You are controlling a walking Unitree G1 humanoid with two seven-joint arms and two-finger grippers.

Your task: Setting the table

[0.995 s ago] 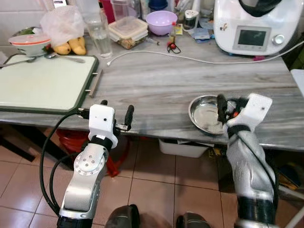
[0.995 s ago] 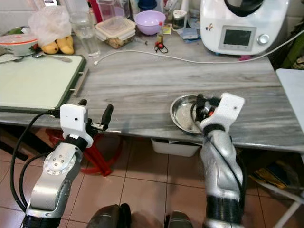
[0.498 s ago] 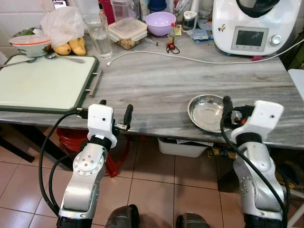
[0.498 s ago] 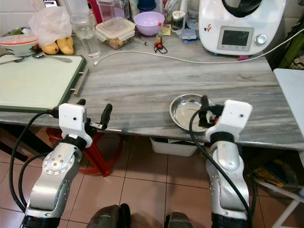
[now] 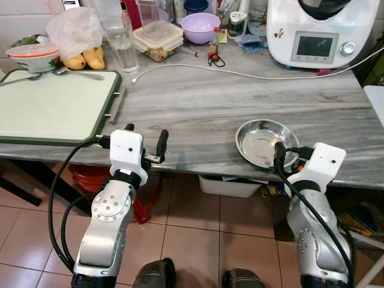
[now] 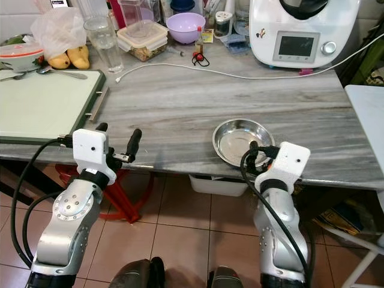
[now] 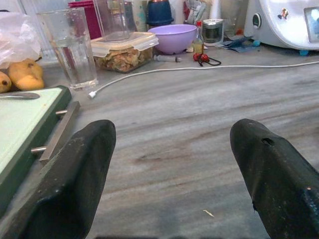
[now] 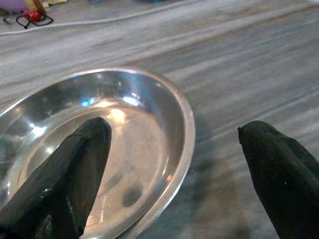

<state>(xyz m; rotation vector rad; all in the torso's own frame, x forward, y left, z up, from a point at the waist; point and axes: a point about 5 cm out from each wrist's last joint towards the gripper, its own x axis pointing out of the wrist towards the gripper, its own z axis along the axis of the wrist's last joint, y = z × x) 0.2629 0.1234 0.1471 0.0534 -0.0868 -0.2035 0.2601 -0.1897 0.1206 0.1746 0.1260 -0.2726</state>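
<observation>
Nearest the camera, both silver arms reach up toward the front edge of the grey marbled desk (image 5: pixel 204 114) above a tiled floor (image 5: pixel 198 222). The left end effector (image 5: pixel 146 139) sits at the desk's near edge beside the green-rimmed tray (image 5: pixel 57 105), its two black fingers spread apart with nothing between them. The right end effector (image 6: pixel 257 151) is at the near rim of the steel bowl (image 5: pixel 263 142), fingers likewise spread wide; in the right wrist view one finger lies over the bowl's inside and the other outside the rim, without pinching it. The steel bowl stands empty on the desk close to the front edge, right of centre. A white cable (image 5: pixel 240 73) trails across the middle of the desk. Farther back on the left, a spoon (image 5: pixel 78 72) lies at the tray's far edge, near a white bowl with an orange rim (image 5: pixel 33 56), some yellow fruit (image 5: pixel 84 59) under a plastic bag, and a tall clear glass (image 5: pixel 122 43). Behind stand a lidded food container (image 5: pixel 158 41), a purple bowl (image 5: pixel 201 26) and, at far right, a white kitchen machine (image 5: pixel 318 30) with a small screen; no writing on it can be read.
</observation>
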